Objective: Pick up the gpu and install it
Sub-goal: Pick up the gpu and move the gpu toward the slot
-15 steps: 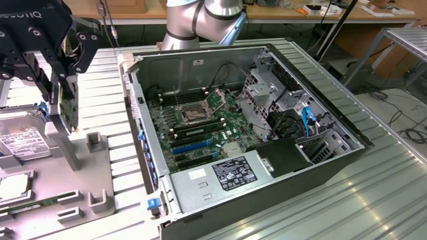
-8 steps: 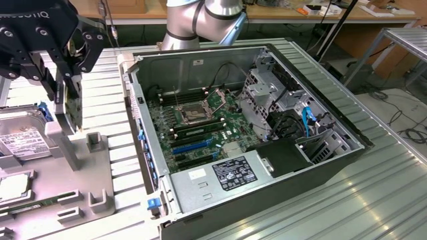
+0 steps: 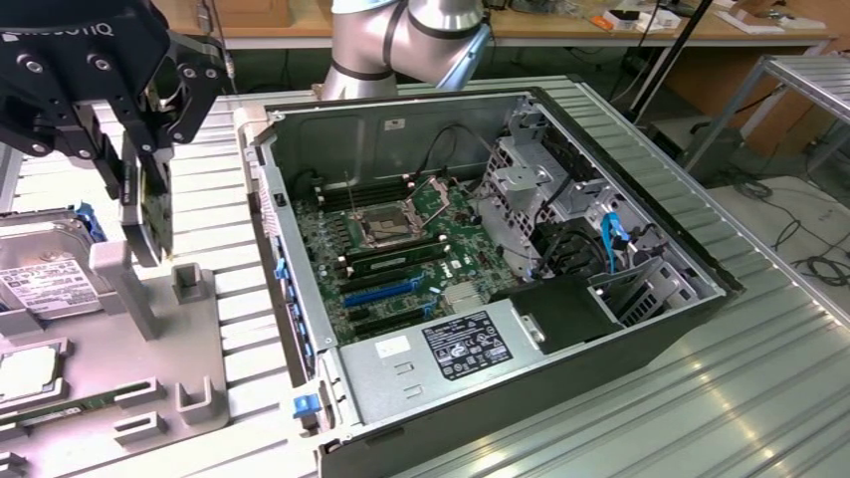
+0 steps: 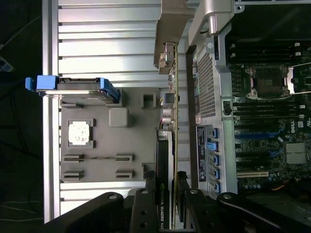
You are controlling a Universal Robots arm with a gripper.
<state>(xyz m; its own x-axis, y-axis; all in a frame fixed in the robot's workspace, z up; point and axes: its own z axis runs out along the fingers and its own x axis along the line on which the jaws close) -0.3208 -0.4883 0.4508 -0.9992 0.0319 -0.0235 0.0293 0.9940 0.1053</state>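
Ribbed tabletop [image 3: 743, 398] is spread under the case [image 3: 558, 390]; beside the case the gpu [image 3: 149, 224] is clamped by the gripper [image 3: 143, 159] and is best held upright.

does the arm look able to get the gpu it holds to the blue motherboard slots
Probably yes: the case lies open with the blue slots uncovered, and the gripper holds the gpu beside it.

"NVIDIA QUADRO" on the edge of the gpu [image 4: 165, 160]; part-cut "ROBOTIQ" on the housing [image 3: 60, 45] above the jaws
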